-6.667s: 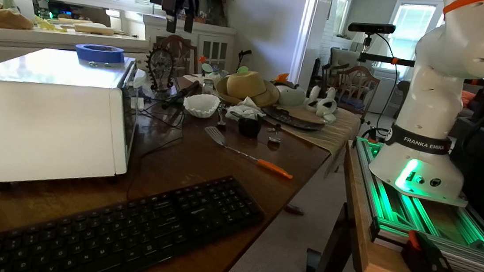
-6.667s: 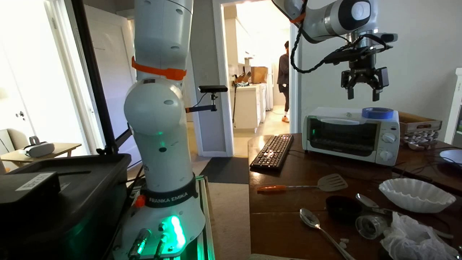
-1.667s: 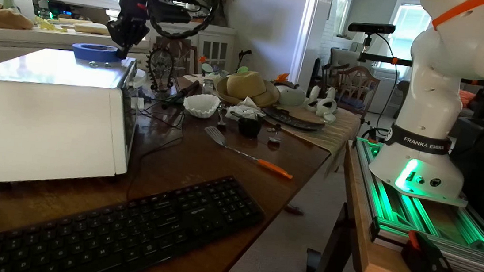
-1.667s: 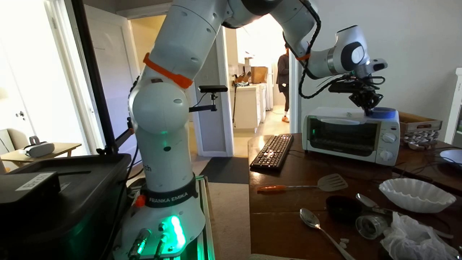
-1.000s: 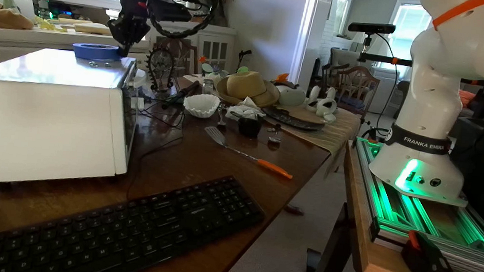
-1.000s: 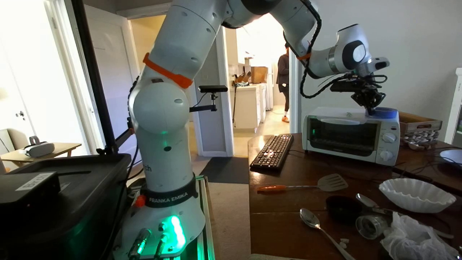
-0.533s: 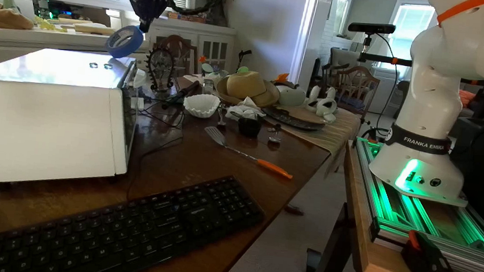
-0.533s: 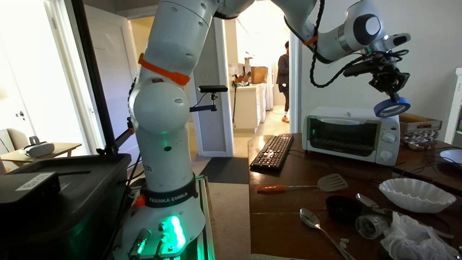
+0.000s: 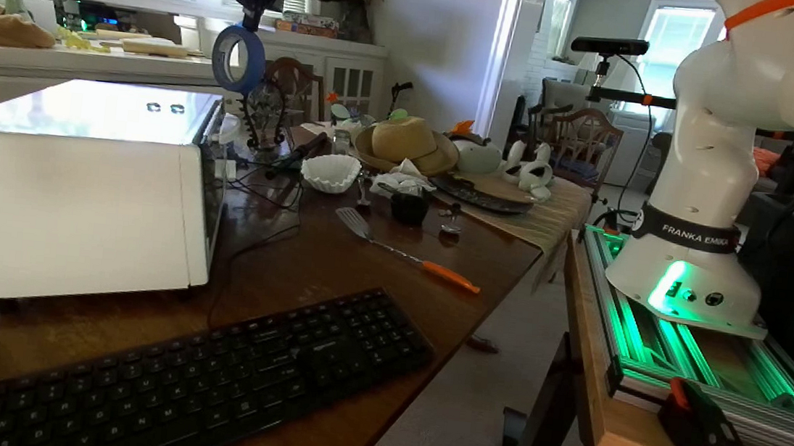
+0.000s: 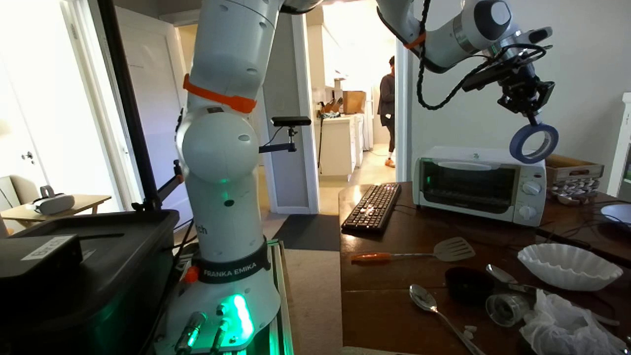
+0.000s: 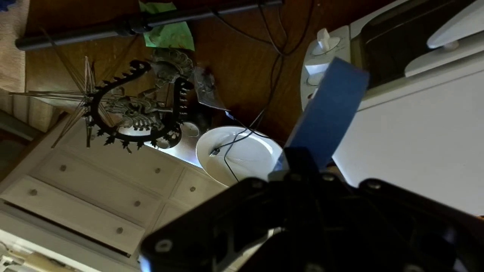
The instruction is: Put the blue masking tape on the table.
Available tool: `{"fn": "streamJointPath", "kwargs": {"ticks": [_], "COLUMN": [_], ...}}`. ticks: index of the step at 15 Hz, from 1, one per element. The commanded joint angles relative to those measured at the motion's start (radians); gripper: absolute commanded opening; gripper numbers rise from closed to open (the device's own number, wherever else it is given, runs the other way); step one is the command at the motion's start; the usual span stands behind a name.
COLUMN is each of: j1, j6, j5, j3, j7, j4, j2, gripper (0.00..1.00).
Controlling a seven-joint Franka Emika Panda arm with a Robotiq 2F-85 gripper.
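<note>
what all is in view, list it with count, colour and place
blue masking tape: 1, blue, in the gripper
toaster oven: 1, white, on the table
keyboard: 1, black, on table
table: 1, dark brown, under the keyboard
spatula: 1, orange handle, on table
fluted bowl: 1, white, on table
spoon: at least 1, silver, on table
plate: 1, white, near toaster oven
person: 1, dark clothes, background
chairs: at least 2, brown, background
smaller items: count unclear, mixed, table and background
robot arm: 1, white, beside table
gripper: 1, black, closed on blue masking tape
</note>
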Motion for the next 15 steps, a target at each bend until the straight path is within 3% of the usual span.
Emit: {"fn": "streamJointPath", "kwargs": {"ticks": [1,10,15], "j1": [-0.009,-0.056,-0.082], "j6": [-0.028,-0.220,-0.474], "j5": [-0.078,-0.126,-0.068], "j3": [0.009,0.044,0.076], "j7": [0.002,-0.044,-0.028], "j4": [-0.081,-0.179,-0.187], "j2": [-0.080,-0.218,-0.251], "gripper": [0.00,0.00,0.00]}}
